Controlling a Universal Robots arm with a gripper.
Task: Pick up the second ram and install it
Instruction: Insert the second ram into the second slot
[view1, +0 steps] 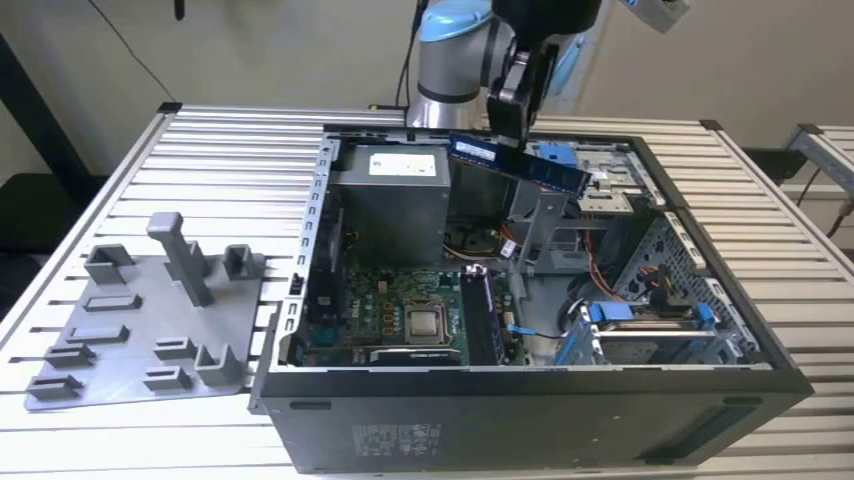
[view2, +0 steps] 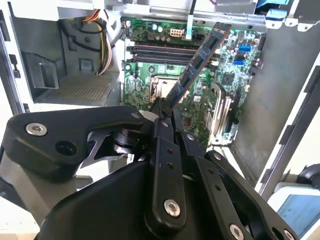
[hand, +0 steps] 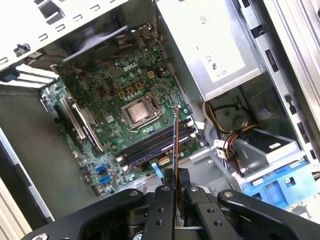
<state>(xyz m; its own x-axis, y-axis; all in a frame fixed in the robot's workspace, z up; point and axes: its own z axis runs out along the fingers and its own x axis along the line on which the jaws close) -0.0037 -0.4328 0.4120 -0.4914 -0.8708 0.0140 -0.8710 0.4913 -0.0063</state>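
Above the open computer case (view1: 534, 425) on the counter (view1: 227, 140), we see the pincer (view2: 162, 107) clamped on the tilted second ram (view2: 197, 62).

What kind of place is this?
Most likely a robotics lab bench for computer assembly: an open desktop computer case lies on a slatted metal table, a grey holder tray stands beside it, and the gripper holds the second ram above the motherboard.

Claw (view2: 165, 107) closed, wrist downward
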